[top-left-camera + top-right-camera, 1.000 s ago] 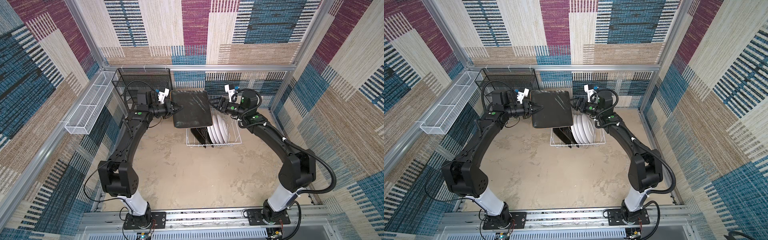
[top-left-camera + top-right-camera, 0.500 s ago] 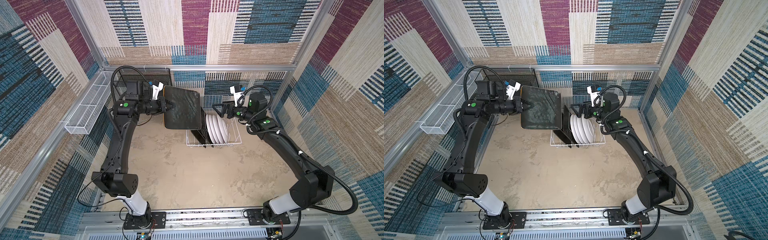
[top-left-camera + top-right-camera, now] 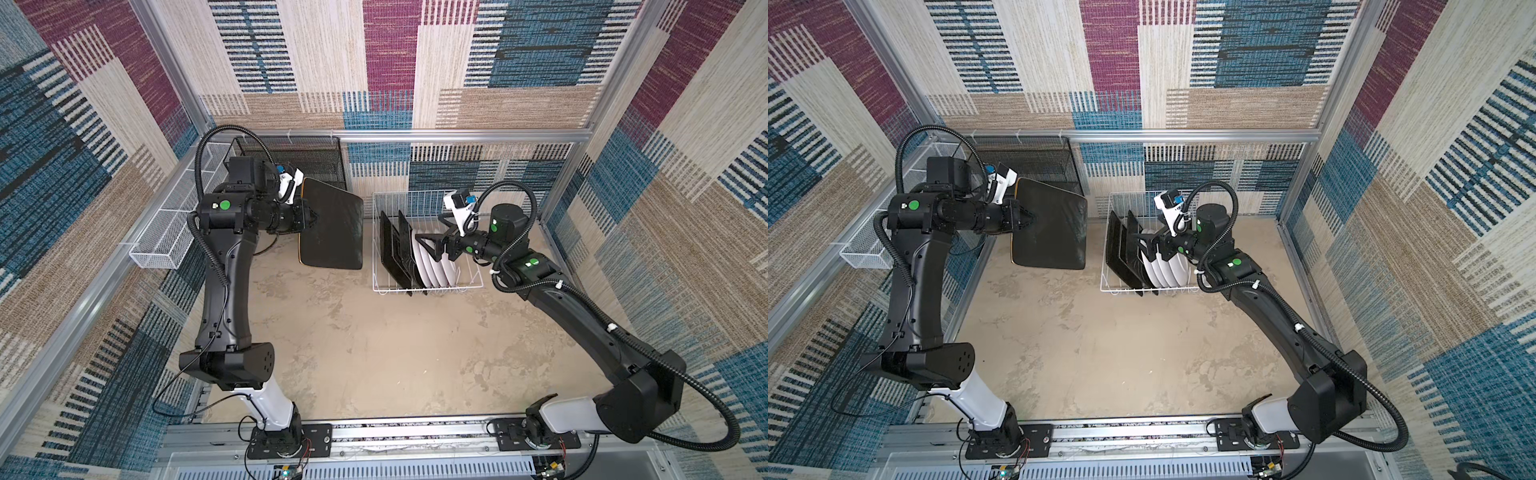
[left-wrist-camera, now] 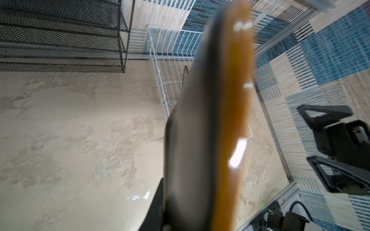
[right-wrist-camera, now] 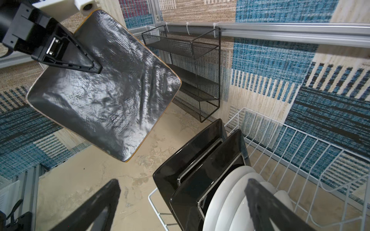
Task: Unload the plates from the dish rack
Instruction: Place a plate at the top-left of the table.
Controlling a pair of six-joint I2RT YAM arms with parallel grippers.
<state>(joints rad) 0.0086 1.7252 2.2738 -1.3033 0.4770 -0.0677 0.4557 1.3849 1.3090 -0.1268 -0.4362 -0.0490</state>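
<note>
A square plate (image 3: 332, 226), black-backed with an orange edge, hangs in the air left of the dish rack (image 3: 386, 286), and my left gripper (image 3: 309, 216) is shut on its left edge. The right wrist view shows that plate's (image 5: 104, 96) glossy back with a left finger (image 5: 80, 62) across it. In the white wire rack (image 5: 300, 144) stand two square black-backed plates (image 3: 397, 249) and a row of round white-backed plates (image 3: 432, 270). My right gripper (image 3: 430, 247) hovers open just over the round plates (image 5: 230, 190), its jaws wide apart and holding nothing.
A black mesh shelf unit (image 3: 307, 162) is fixed to the back wall behind the held plate. A long white mesh basket (image 3: 174, 224) hangs on the left rail. The aluminium frame rail (image 3: 457, 135) and patterned walls close in the sandy floor (image 3: 374, 353).
The left arm has carried the square plate leftward, off from above the rack. The right gripper has drawn back from the plate, opened fully and moved level over the round plates.
</note>
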